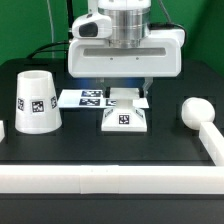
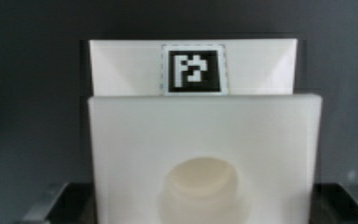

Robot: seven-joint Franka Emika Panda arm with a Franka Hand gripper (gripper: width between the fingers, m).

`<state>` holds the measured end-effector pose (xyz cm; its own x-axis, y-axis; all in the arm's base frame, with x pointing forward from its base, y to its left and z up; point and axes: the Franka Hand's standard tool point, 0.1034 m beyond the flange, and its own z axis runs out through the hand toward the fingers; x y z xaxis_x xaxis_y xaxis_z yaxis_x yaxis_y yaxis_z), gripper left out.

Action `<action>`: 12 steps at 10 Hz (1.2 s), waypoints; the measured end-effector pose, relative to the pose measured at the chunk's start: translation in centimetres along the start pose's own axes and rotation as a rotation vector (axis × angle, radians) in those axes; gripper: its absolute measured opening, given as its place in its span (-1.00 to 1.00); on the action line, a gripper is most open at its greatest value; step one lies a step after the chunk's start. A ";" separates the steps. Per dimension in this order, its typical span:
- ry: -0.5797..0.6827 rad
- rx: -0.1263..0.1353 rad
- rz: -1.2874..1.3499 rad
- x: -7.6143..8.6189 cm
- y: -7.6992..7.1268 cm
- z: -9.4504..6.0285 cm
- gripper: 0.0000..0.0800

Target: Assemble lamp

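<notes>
The hand (image 1: 126, 90) hangs right over the lamp base (image 1: 125, 117) on the black surface (image 1: 100, 150); whether its fingers stand wide or pinch, I cannot tell; the base is smooth white plastic, low, square, tagged, with a round hollow (image 2: 208, 182); the shade (image 1: 35, 101), a tagged cone with its narrow end up, stands at nine o'clock; the ball-headed bulb (image 1: 193, 111) lies at three o'clock.

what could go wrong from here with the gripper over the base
1. The gripper hangs right over the base; an off-centre grip could nudge or twist it toward the marker board just behind.
2. The bulb lies loose at the exterior view's right; a jolt might roll it.
</notes>
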<state>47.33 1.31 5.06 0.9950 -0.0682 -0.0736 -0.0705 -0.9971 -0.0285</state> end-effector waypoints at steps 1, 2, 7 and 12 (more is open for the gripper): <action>0.015 0.002 -0.009 1.4 -0.7 -0.1 0.34; 0.031 0.004 -0.023 2.8 -1.6 -0.2 0.34; 0.097 0.018 -0.044 8.4 -5.5 -0.6 0.34; 0.144 0.030 -0.064 12.0 -7.8 -0.9 0.34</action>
<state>59.90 8.28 5.30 0.9972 -0.0111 0.0734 -0.0069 -0.9983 -0.0584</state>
